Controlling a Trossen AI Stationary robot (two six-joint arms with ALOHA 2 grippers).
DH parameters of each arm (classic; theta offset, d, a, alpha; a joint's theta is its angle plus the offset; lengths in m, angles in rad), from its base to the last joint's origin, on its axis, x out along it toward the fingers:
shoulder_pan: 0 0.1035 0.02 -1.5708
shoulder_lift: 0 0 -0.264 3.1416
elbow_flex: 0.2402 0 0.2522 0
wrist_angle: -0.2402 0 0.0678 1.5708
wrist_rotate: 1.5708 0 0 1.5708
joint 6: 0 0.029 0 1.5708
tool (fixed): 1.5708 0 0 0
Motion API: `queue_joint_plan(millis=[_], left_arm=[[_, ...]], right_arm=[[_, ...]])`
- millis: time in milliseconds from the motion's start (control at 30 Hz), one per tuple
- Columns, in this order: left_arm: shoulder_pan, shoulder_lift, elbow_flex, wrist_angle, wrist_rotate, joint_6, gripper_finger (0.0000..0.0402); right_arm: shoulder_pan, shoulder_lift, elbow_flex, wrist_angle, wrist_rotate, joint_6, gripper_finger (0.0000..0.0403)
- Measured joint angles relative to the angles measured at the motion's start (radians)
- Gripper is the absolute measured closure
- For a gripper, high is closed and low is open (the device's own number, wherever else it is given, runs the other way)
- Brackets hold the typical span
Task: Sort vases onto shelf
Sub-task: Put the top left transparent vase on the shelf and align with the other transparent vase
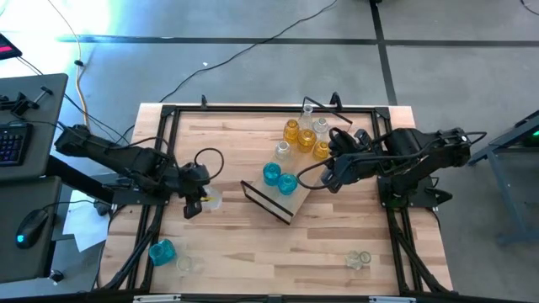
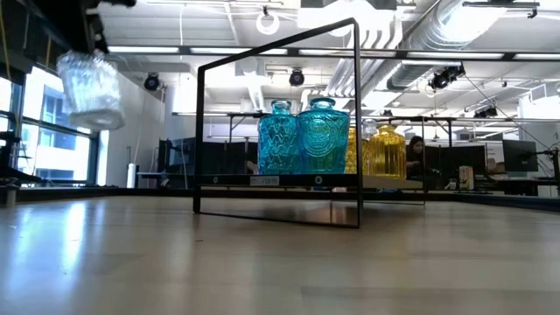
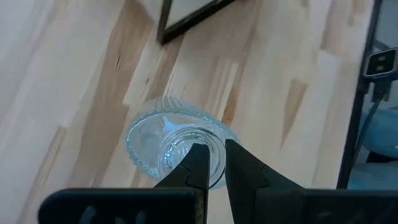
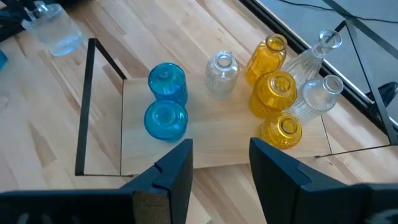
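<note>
Overhead, left gripper (image 1: pixel 195 204) pinches the clear vase (image 3: pixel 177 146); right gripper (image 4: pixel 221 163) gapes above the shelf (image 4: pixel 186 152).

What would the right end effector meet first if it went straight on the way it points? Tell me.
Probably the shelf: the open right end effector hovers at its near edge, aimed at the bare board between the blue vases and the amber vases. Its height above the board is unclear.

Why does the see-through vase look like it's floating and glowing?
In the low view the clear vase hangs off the table against a bright window, so light shines through it. The left wrist view shows why it floats: the left gripper has its fingers pinched on the rim. In the high view it looks pale.
</note>
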Motion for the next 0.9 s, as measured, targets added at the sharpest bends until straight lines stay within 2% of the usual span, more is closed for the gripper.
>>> queue_joint_plan(millis=[367,600,767,900], left_arm=[[0.093,0.148,0.306,-0.139,-0.001,0.165,0.0383],[0.157,0.240,0.544,-0.256,-0.001,0.282,0.0383],[0.227,0.342,0.708,-0.333,0.000,0.423,0.0382],[0.297,0.428,0.820,-0.334,-0.001,0.567,0.0382]], right_arm=[[0.000,0.000,0.000,-0.039,-0.008,-0.007,0.0263],[0.000,0.000,0.000,-0.069,-0.009,-0.004,0.0263],[0.000,0.000,0.000,-0.070,-0.022,-0.001,0.0263],[0.000,0.000,0.000,-0.069,-0.057,0.009,0.0263]])
